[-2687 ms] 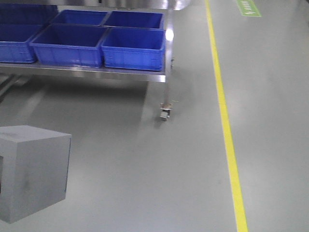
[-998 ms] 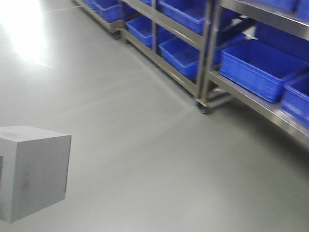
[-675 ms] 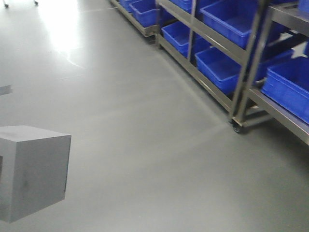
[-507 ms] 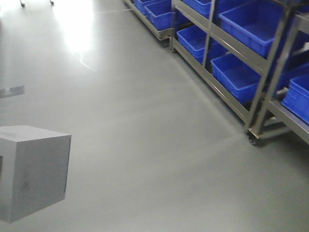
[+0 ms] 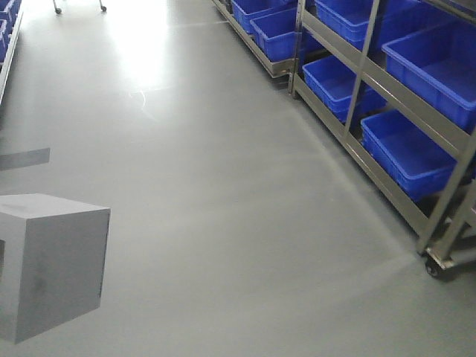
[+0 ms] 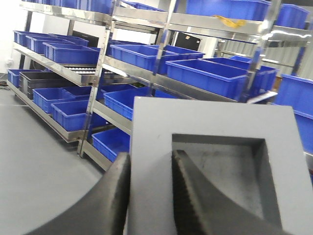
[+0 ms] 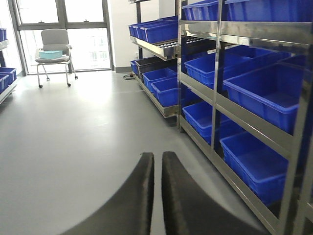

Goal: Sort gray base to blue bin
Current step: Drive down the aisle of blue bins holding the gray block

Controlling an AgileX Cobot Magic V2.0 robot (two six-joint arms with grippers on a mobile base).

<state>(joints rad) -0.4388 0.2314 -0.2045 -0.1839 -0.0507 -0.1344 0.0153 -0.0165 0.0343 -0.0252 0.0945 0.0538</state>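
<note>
The gray base [image 5: 50,264] is a light gray cube hanging at the lower left of the front view, above the floor. In the left wrist view the gray base [image 6: 215,127] takes up the lower right of the frame with its square recess facing the camera. My left gripper [image 6: 150,156] is shut on one wall of it, one finger outside and one inside the recess. My right gripper [image 7: 157,155] is shut with nothing in it. Several alike blue bins [image 5: 413,149] sit on steel racks at the right; which one the task means I cannot tell. More blue bins [image 6: 205,76] [image 7: 254,166] show in the wrist views.
Steel racks [image 5: 357,82] line the right side, with a caster [image 5: 433,268] at the near corner post. Grey floor [image 5: 223,186] stretches ahead with window glare at the far end. A wheeled chair [image 7: 54,49] stands by the windows.
The front view has swung from a low trolley of bins and a yellow floor line to an aisle beside the racks. The gray base keeps its place in the frame.
</note>
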